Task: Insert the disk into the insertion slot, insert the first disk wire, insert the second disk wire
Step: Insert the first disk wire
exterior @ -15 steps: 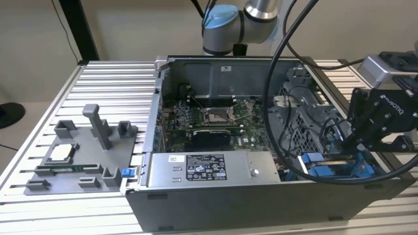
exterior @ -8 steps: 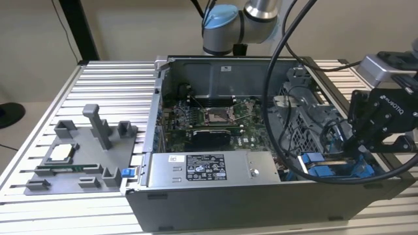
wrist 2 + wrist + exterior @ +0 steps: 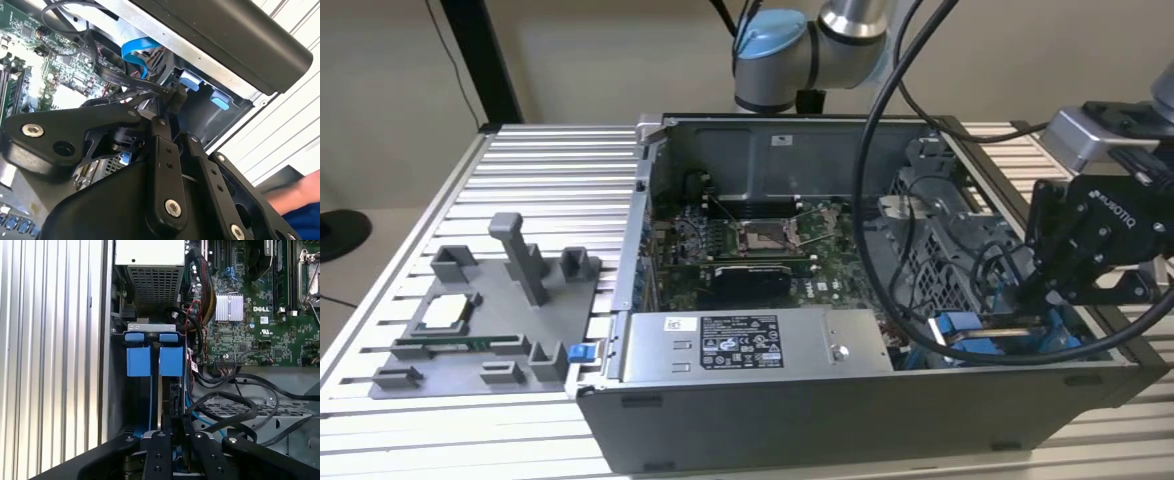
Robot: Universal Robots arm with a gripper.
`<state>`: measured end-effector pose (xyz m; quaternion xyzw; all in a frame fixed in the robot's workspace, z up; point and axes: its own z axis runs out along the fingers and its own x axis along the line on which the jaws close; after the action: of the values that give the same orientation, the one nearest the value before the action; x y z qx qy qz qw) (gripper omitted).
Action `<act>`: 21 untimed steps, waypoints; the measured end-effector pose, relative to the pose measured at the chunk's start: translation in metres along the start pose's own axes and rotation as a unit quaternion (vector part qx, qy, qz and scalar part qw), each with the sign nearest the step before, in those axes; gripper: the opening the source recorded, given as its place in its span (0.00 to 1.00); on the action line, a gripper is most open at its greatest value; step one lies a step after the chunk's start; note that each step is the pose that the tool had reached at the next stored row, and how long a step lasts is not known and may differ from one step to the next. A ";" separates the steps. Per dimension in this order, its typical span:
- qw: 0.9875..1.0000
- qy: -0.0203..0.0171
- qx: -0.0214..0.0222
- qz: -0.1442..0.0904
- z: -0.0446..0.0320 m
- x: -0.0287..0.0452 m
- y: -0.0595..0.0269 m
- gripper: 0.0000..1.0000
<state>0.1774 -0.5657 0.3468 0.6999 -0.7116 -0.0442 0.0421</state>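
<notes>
My black gripper (image 3: 1042, 303) hangs over the front corner of the open computer case, at the exterior view's right. The insertion slot (image 3: 151, 326) lies there, with the disk's bright blue carrier tabs (image 3: 138, 361) seated in it. The disk itself is seen edge-on as a thin line (image 3: 160, 390). In both wrist views the gripper's fingers (image 3: 165, 150) stand close together, shut on the black connector of a disk wire (image 3: 173, 99), right at the slot's mouth beside blue tabs (image 3: 189, 80). The wire's black cable (image 3: 125, 80) trails back toward the motherboard.
Black cable loops (image 3: 907, 250) hang across the case. A silver box with a sticker (image 3: 747, 345) sits at the case front, and the motherboard (image 3: 747, 240) behind it. A grey fixture tray (image 3: 480, 320) stands on the slatted table. A person's hand and blue sleeve (image 3: 300, 202) are beside the case.
</notes>
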 end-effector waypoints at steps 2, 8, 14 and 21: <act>1.000 0.000 0.000 0.000 0.0006 0.0000 -0.0001 0.00; 1.000 0.000 0.000 0.003 0.0021 -0.0001 -0.0001 0.00; 1.000 0.001 0.000 0.006 0.0032 -0.0002 -0.0001 0.00; 1.000 0.002 0.000 0.007 0.0050 -0.0001 -0.0003 0.00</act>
<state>0.1771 -0.5655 0.3418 0.6948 -0.7167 -0.0423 0.0439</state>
